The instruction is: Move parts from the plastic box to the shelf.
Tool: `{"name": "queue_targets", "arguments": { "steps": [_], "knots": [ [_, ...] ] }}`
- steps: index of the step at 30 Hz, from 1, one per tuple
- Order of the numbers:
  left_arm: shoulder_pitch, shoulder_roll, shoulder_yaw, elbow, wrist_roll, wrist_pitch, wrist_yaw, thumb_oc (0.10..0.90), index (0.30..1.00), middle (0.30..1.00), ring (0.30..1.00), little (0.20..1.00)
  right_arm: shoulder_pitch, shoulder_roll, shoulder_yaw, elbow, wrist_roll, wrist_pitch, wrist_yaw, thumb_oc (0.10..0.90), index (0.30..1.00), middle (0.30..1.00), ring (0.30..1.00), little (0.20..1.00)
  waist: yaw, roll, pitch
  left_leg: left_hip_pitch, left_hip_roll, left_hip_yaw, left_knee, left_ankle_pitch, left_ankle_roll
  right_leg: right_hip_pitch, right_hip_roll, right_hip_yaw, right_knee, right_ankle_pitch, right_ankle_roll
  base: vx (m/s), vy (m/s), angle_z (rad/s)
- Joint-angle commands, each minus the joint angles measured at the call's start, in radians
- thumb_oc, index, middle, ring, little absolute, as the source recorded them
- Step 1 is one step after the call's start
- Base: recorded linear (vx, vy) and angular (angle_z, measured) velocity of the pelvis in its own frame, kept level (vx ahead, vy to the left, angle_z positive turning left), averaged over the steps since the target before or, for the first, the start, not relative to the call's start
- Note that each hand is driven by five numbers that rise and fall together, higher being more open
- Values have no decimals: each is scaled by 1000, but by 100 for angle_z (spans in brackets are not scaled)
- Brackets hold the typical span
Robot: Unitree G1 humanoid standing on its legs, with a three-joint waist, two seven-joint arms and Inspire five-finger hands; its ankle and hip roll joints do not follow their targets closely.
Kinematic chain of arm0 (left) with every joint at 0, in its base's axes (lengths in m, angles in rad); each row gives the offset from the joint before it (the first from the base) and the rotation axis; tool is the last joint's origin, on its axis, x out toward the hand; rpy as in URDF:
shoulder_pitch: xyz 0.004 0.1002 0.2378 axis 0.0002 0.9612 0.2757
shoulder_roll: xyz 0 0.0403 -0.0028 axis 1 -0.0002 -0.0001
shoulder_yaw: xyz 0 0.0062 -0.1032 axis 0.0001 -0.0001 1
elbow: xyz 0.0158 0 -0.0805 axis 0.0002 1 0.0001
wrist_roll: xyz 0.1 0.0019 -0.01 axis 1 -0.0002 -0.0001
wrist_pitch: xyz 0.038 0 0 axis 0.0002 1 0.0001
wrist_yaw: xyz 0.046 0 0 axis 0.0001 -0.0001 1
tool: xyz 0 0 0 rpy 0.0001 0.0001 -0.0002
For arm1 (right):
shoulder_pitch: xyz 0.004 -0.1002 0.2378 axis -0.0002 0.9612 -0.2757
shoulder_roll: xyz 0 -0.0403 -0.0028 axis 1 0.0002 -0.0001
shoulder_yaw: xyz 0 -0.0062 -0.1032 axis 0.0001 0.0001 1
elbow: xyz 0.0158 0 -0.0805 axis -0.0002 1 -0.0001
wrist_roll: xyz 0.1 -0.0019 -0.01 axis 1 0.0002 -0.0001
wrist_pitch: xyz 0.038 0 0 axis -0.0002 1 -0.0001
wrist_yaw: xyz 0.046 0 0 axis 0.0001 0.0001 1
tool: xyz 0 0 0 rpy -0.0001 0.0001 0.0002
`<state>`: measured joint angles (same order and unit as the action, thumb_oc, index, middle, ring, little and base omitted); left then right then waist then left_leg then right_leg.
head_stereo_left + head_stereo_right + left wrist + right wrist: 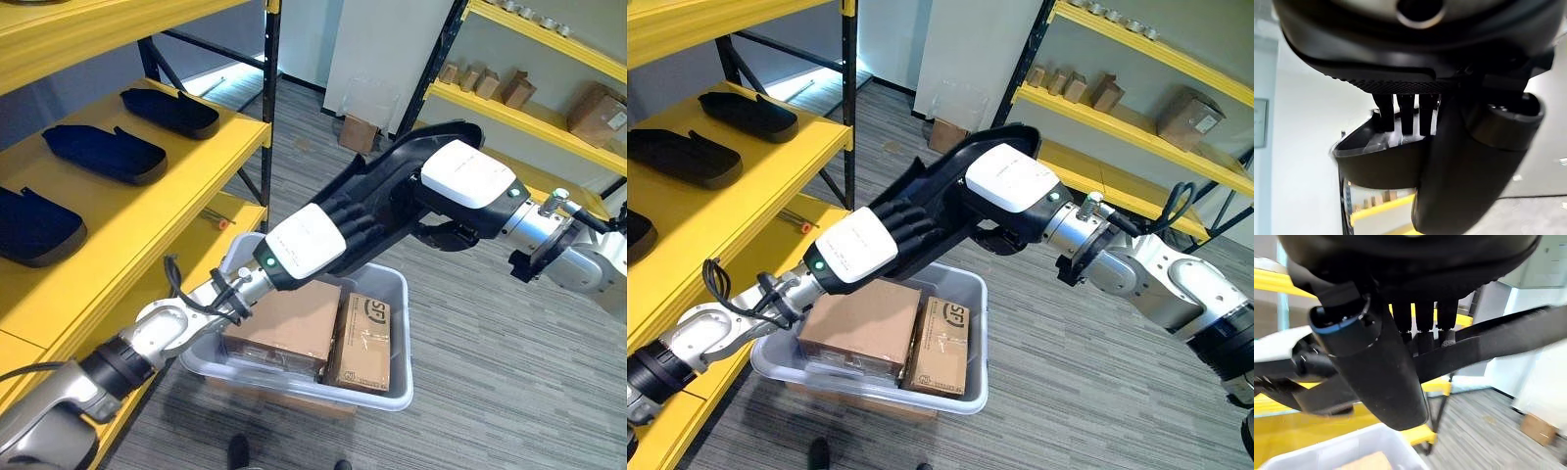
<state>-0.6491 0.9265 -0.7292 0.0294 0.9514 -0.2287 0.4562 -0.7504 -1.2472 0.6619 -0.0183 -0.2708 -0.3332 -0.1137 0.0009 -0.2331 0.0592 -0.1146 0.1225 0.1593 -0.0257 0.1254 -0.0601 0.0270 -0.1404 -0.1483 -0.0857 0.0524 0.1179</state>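
While your right hand holds it above the plastic box (392, 387), your black part (387, 181) hangs in the air, well clear of the yellow shelf (176, 186). Your left hand (328, 230) has its fingers spread over the part's lower end; your right hand (460, 191) clasps the upper end. Three similar dark parts (103, 152) lie on the shelf, and cardboard boxes (358, 343) sit in the plastic box.

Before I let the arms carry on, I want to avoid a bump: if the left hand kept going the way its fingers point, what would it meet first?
Probably the right hand. The left hand points along the black part held above the box, and the right hand grips that part's far end. Depth is hard to judge.
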Motion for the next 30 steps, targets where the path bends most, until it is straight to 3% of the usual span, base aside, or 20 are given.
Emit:
{"name": "queue_targets", "arguments": {
  "steps": [1, 20, 21, 22, 30],
  "knots": [
    [-117, -39, 13, 45, 7, 14, 42, 400, 300, 300, 300, 300, -212, 55, -46, -13, 102, -7, -118, 400, 300, 300, 300, 300, -11, -2, -104, -32, 75, 1, -18, -3, -28, 173, 27, 0, 28, -115, 18, 6, 11, -12],
    [-91, -6, 56, -25, 9, 10, 63, 400, 300, 300, 300, 300, -146, 79, -89, -12, 82, 0, -124, 400, 300, 300, 300, 300, -12, 28, -107, -32, 70, 2, -18, 0, -28, 177, 23, -1, 26, -119, 16, 1, 1, -1],
    [-87, 1, 60, -31, 8, 7, 63, 400, 300, 300, 300, 300, -135, 79, -99, -13, 85, 1, -124, 531, 484, 484, 484, 484, -13, 30, -108, -31, 69, 1, -19, -1, -27, 177, 22, 0, 26, -118, 16, 0, 0, 0],
    [-81, 12, 68, -38, 7, 6, 62, 400, 300, 300, 300, 300, -115, 82, -115, -17, 87, 3, -124, 900, 1000, 1000, 1000, 1000, -14, 34, -108, -30, 70, 1, -19, -1, -27, 177, 22, -1, 26, -119, 17, 0, 0, 0],
    [39, 72, 176, -74, -9, -4, 52, 400, 300, 300, 300, 300, 140, 146, -351, -135, 179, -11, -99, 900, 1000, 1000, 1000, 1000, -20, 63, -104, -24, 66, 7, -22, 2, -26, 179, 19, 4, 25, -119, 16, 0, 0, 0]
  ]
}}
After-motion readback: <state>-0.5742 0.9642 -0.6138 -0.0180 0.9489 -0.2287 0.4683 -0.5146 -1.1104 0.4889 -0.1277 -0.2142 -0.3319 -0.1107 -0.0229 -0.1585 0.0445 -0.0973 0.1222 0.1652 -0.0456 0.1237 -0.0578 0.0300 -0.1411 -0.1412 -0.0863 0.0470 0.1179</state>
